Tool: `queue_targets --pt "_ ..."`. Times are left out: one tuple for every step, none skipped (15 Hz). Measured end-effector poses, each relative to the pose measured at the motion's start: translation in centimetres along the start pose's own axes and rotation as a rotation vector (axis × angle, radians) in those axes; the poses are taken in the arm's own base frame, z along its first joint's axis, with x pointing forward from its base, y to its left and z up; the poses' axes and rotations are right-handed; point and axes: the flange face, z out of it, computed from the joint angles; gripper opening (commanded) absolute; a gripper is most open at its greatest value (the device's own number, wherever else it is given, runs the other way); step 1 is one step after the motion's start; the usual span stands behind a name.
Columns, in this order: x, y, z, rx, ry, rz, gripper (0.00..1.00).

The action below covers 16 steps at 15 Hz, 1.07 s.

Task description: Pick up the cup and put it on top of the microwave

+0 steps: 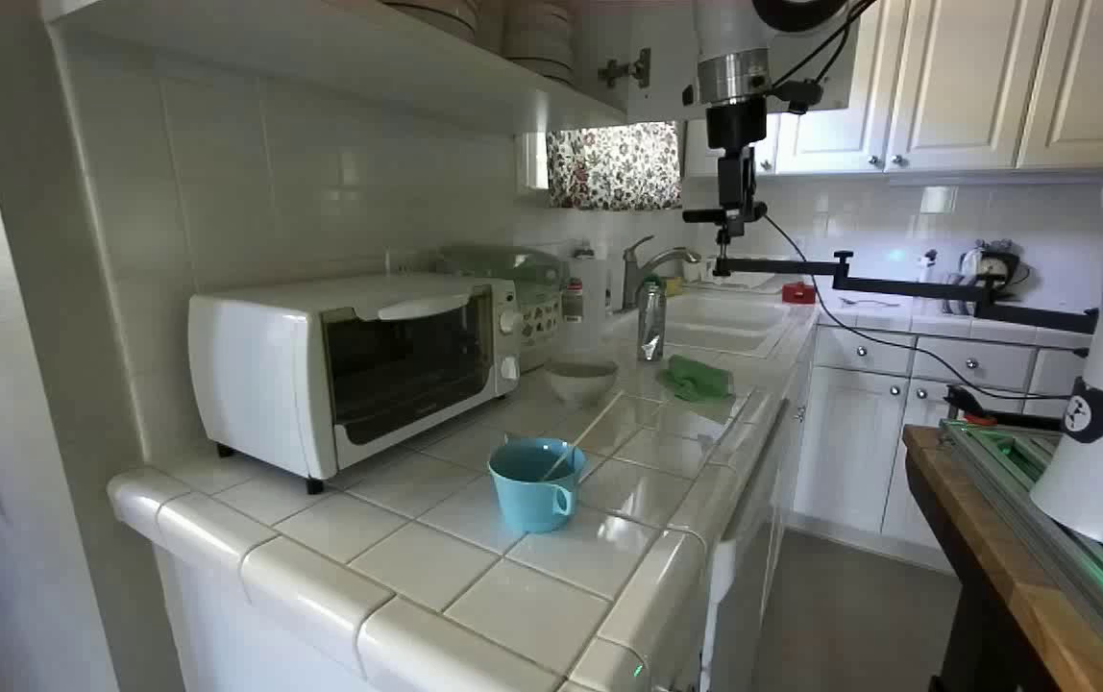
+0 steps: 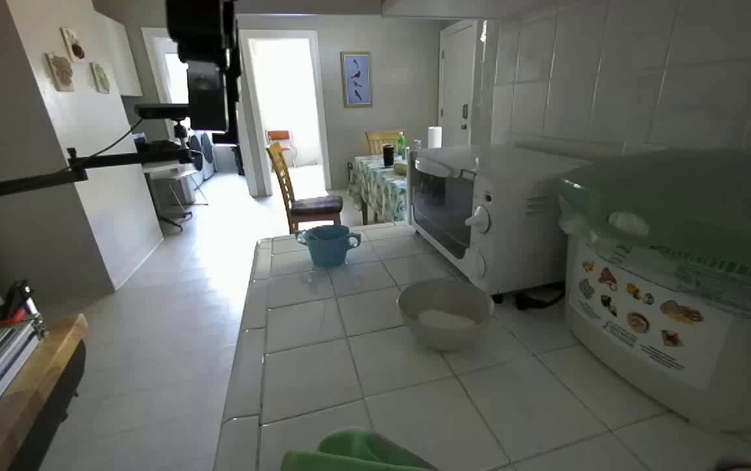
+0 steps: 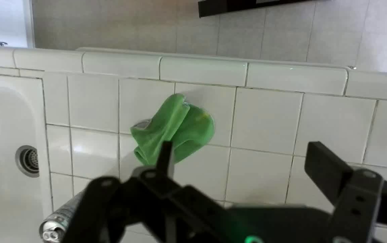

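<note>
while the jaws hang spread apart, green cloth and silvery container below, bowl near microwave and cup

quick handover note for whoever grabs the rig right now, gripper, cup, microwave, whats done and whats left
Gripper: open, holding nothing, hanging above the tiled counter near the green cloth.
Cup: upright on the counter, on the door side of the microwave and apart from it.
Done: neither the pick nor the placing.
Left: bring the gripper to the cup, grasp it, lift it, set it on top of the microwave.
</note>
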Motion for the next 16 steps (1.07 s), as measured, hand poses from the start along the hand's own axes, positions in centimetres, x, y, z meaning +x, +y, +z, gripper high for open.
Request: queue_targets --pt "0.00 0.00 0.00 0.000 0.000 0.000 1.00" --pt "0.00 0.00 0.00 0.000 0.000 0.000 1.00" --pt "0.00 0.00 0.00 0.000 0.000 0.000 1.00" --pt "0.00 0.00 0.00 0.000 0.000 0.000 1.00" --pt "0.00 0.00 0.00 0.000 0.000 0.000 1.00" --pt "0.00 0.00 0.00 0.000 0.000 0.000 1.00" --pt "0.00 0.00 0.00 0.000 0.000 0.000 1.00" --pt "0.00 0.00 0.00 0.000 0.000 0.000 1.00" --pt "0.00 0.00 0.00 0.000 0.000 0.000 1.00" --pt "0.00 -0.01 0.00 0.000 0.000 0.000 1.00" --pt "0.00 -0.03 -0.01 0.000 0.000 -0.001 1.00" --pt "0.01 -0.07 -0.01 0.000 0.000 -0.002 1.00" --pt "0.05 -0.14 -0.03 0.000 0.002 -0.003 1.00" --pt "0.13 -0.26 -0.03 0.000 0.005 -0.006 1.00" --pt "0.24 -0.43 0.00 -0.001 0.008 -0.010 1.00" --pt "0.42 -0.67 0.05 -0.001 0.013 -0.016 1.00"
